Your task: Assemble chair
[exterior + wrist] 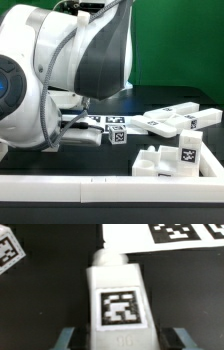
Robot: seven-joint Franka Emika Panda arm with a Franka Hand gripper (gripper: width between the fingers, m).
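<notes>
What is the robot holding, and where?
Cannot tell: the tool straddles one end of a white tagged part, but a firm grip isn't clear.

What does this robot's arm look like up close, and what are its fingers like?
The arm is built from bulky, rounded, glossy white shells with dark grey sections between them, and it has a round blue disc on its side. Its gripper ends in two small, flat, grey-blue fingers. No writing or logo is legible on the arm.
</notes>
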